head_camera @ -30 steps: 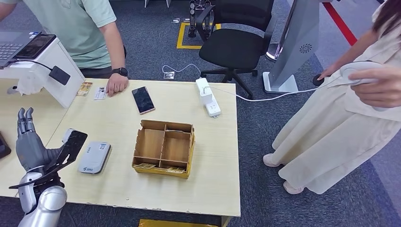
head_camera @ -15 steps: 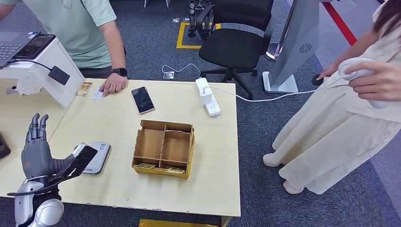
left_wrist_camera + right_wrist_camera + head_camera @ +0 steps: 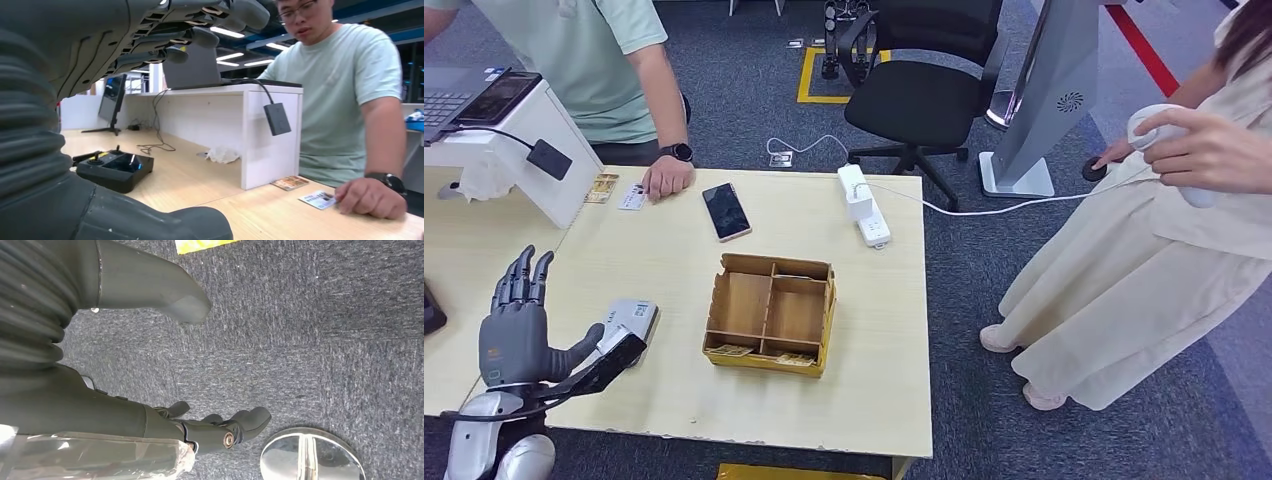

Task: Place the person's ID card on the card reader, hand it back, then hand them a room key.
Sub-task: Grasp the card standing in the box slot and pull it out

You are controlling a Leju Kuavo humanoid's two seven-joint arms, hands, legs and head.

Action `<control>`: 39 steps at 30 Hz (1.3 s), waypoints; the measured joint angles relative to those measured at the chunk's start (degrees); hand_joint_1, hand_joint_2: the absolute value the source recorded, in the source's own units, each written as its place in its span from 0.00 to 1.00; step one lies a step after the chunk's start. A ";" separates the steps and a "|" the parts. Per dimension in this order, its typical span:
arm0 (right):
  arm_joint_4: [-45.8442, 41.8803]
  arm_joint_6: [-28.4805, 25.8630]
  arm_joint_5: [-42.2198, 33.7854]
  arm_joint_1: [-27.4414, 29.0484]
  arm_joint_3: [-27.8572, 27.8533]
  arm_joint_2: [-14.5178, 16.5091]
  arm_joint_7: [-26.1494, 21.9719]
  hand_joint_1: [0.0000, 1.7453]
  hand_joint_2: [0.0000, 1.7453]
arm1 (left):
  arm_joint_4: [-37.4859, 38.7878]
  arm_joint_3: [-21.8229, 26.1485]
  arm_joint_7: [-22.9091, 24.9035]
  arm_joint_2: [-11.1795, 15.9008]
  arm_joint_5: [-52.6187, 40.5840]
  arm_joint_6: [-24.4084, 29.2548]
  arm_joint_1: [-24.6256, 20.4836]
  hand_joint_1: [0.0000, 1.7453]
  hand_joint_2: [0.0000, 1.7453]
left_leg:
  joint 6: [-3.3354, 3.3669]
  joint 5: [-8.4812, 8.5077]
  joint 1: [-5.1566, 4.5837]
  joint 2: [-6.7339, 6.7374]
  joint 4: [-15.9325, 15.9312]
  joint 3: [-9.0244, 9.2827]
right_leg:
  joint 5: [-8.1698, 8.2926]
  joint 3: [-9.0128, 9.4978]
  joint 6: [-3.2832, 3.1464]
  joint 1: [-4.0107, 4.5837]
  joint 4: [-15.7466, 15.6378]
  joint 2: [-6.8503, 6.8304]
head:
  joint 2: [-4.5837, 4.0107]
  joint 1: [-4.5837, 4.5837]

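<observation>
— Where's the ID card (image 3: 633, 197)?
— Flat on the counter (image 3: 864, 330), at the person's fingertips (image 3: 667, 178), near the white stand. Its print is too small to read.
— And the left hand (image 3: 519, 325)?
— Fingers spread, holding nothing, raised over the counter's near edge just beside the reader (image 3: 627, 322). The reader's label is unreadable.
— The right hand (image 3: 220, 427)?
— Hanging over grey carpet, fingers loosely apart, holding nothing.
— Any writing?
— None legible. A phone (image 3: 726, 211) lies beyond the cardboard box (image 3: 771, 313).
</observation>
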 joint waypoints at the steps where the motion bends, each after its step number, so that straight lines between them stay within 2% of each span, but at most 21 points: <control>1: 0.00 0.00 0.02 -0.01 -0.03 -0.03 -0.10 0.00 1.00 | 0.00 -0.50 -0.24 0.11 -0.48 -0.05 -0.01 0.00 1.00 | 0.00 0.00 0.00 0.00 0.00 0.00 | 0.00 0.00 0.00 0.00 0.00 0.00 | 0.00 0.01; 7: -0.26 0.16 0.54 -0.69 -0.23 -0.10 -0.42 0.00 1.00 | 0.07 -8.62 -0.78 0.37 -5.27 -1.41 -2.79 0.00 1.00 | 0.00 0.00 -0.01 0.00 0.01 -0.01 | 0.02 -0.02 0.01 -0.01 0.00 0.01 | 0.00 0.05; 17: -0.31 0.23 0.69 -1.17 -0.52 -0.10 -0.50 0.00 1.00 | 0.56 -16.61 -2.86 1.37 -4.04 -4.74 -4.81 0.00 1.00 | 0.00 0.00 -0.01 0.00 0.00 -0.04 | 0.02 -0.04 0.02 -0.01 0.00 0.01 | 0.00 0.05; 24: -0.29 0.27 0.95 -1.45 -0.51 -0.11 -0.50 0.00 1.00 | 0.57 -19.69 -5.08 2.37 -2.15 -6.68 -5.96 0.00 1.00 | 0.00 0.00 -0.01 0.00 0.01 -0.04 | 0.02 -0.04 0.02 -0.01 0.00 0.01 | 0.00 0.05; 31: -0.28 0.52 1.80 -2.16 -0.51 -0.13 -0.32 0.00 1.00 | 0.81 -24.04 -7.87 5.89 -0.80 -10.76 -6.94 0.00 1.00 | 0.00 0.00 0.00 0.02 0.00 -0.03 | 0.02 -0.05 0.01 0.00 0.00 0.02 | 0.00 0.04; 39: -0.28 0.83 1.93 -2.52 -0.51 -0.19 -0.11 0.00 1.00 | 1.20 -24.93 -7.12 10.31 -0.63 -10.74 -5.51 0.00 1.00 | 0.00 0.00 0.00 0.02 0.00 -0.06 | 0.01 -0.05 0.01 0.00 0.00 0.02 | -0.01 0.05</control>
